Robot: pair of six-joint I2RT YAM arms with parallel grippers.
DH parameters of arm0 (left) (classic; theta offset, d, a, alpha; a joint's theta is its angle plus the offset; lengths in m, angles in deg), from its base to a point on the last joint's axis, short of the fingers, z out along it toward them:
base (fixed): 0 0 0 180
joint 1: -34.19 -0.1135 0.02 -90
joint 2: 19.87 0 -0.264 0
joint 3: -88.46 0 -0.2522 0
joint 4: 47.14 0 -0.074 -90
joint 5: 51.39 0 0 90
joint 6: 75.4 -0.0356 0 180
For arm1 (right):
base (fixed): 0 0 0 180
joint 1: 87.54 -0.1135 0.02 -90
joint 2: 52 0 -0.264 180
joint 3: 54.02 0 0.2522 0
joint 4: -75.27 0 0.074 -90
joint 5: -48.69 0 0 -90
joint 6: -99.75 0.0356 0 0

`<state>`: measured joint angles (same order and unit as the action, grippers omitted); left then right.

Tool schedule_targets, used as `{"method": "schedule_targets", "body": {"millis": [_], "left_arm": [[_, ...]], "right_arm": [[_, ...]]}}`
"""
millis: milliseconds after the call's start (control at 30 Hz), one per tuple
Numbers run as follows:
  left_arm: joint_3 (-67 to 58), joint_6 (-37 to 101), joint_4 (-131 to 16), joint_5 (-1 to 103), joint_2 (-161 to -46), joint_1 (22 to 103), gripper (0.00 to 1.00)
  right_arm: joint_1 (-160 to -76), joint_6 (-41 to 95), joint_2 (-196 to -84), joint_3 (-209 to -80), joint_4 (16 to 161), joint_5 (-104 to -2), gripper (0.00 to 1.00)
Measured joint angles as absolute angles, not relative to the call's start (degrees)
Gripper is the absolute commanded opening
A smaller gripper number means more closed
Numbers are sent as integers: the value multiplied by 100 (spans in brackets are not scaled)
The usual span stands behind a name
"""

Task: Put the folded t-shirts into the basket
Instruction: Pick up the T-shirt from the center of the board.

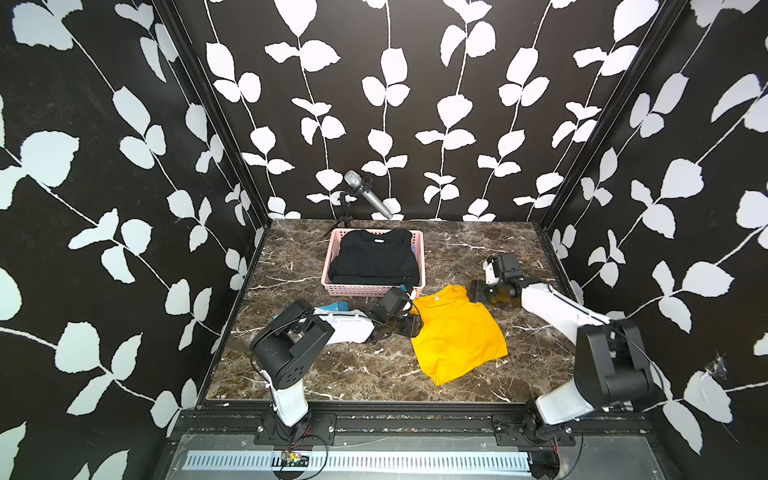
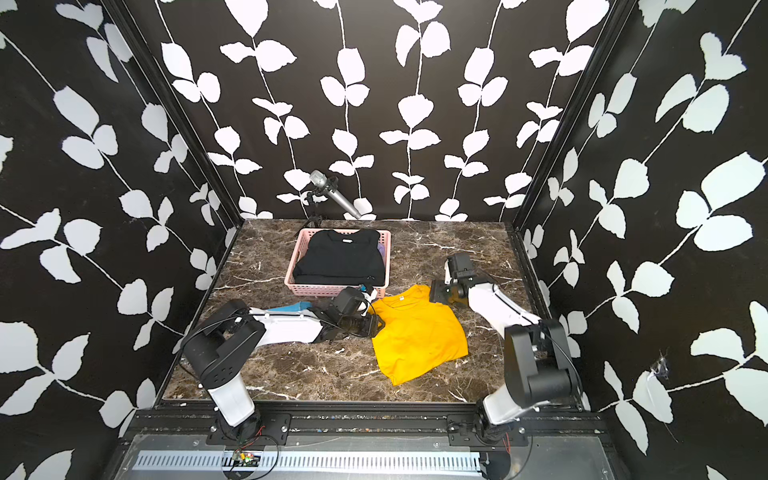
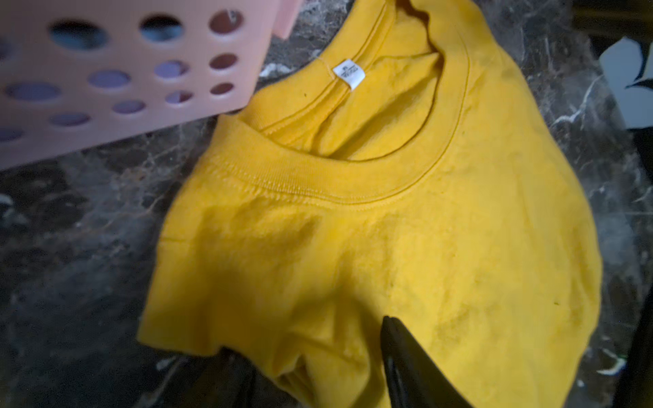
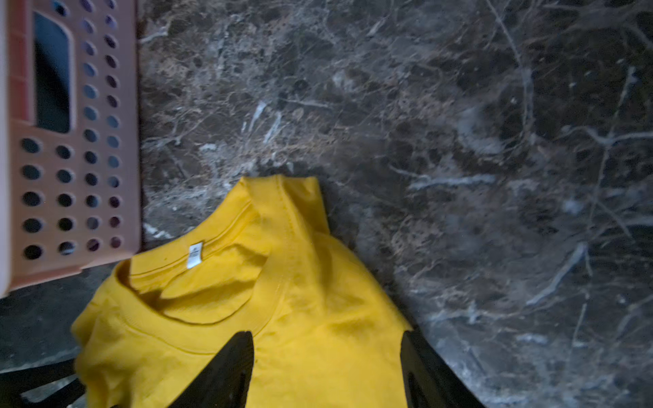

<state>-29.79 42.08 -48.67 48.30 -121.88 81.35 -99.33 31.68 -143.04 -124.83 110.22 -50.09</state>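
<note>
In both top views the pink basket [image 1: 374, 291] sits by the middle of the surface's [image 1: 332, 374] far edge, with the black tee [image 1: 374, 257] on top inside it. 1 tee lies outside: the mustard tee [image 1: 457, 336], flat on the middle of the surface, its collar just beside the basket's near right corner. The left pincer [image 1: 409, 323] is low at the tee's left edge and the right pincer [image 1: 478, 291] at its far right corner.

In the left wrist view, the left pincer's [image 3: 307, 335] jaws stand apart, 1 over the cloth and 1 at its edge, and nothing is clamped yet. Lilac and blue cloth shows through the basket's [image 3: 106, 88] holes.

In the right wrist view, the right pincer's [image 4: 327, 333] jaws stand apart over the tee's [image 4: 247, 300] shoulder.

The step in hand looks like the 2-sided grasp of the last tee. Next, both should pinch the folded layers together, lift level and carry it over the near wall.
</note>
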Motion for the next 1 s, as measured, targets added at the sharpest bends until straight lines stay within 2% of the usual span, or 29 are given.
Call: {"method": "schedule_targets", "body": {"millis": [167,300,367,667,833,1000], "left_arm": [[-2953,4239,-4528,4756,-12390,8137,25],[-2950,4252,-4469,4776,-12435,8139,12],[-2950,4263,-4461,4784,-12435,8139,0],[-2950,4154,-4448,4804,-12427,8139,0],[-2972,4049,-4537,4821,-12376,8132,0],[-2998,4007,-4598,4826,-12326,8093,0]], "right_arm": [[-9922,2932,-15010,-12835,11086,-4978,70],[-9922,2792,-15312,-12894,11118,-5011,70],[-9922,2727,-15327,-12883,11156,-4989,71],[-9909,2554,-15314,-12877,11302,-4773,74],[-9879,2515,-15325,-12877,11348,-4991,75],[-9874,2464,-15371,-12811,11204,-5291,68]]}}
